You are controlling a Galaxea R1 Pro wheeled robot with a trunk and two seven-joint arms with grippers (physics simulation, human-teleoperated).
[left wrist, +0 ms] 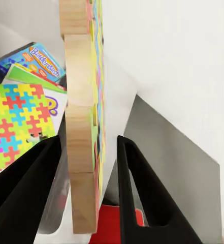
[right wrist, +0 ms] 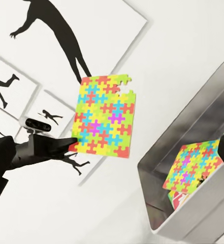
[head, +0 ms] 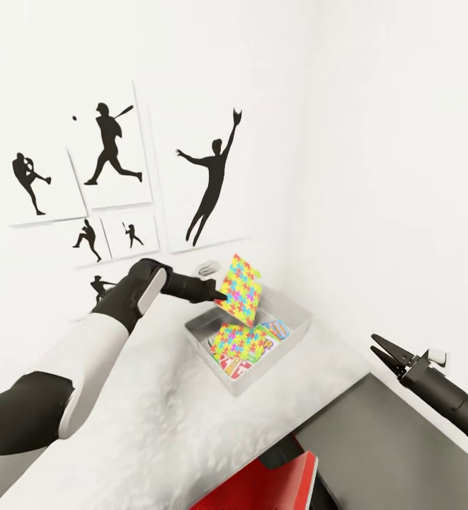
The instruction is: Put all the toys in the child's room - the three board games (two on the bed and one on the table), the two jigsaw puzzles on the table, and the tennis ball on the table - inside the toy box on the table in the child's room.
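Left gripper (head: 218, 294) clamped on the edge of a neon multicoloured flat square jigsaw puzzle (head: 241, 289), held upright above the grey rectangular toy box (head: 296, 320). Second identical puzzle (head: 235, 338) and colourful printed board games (head: 274, 330) lie inside, below the fingers. Right gripper (head: 379, 348) empty, jaws slightly apart.

Plain white walls (head: 375, 142) meeting at a corner, evenly lit. White rectangular wall panels printed with black baseball-player silhouettes (head: 110, 145): batter, pitcher, a leaping catcher with raised glove (head: 212, 177), several smaller figures below. Low counter with a pale grey mottled top section (head: 156, 411) adjoining a dark grey top section (head: 396, 446). Red flat-edged object (head: 276, 485) at the counter's near edge, kind unclear.
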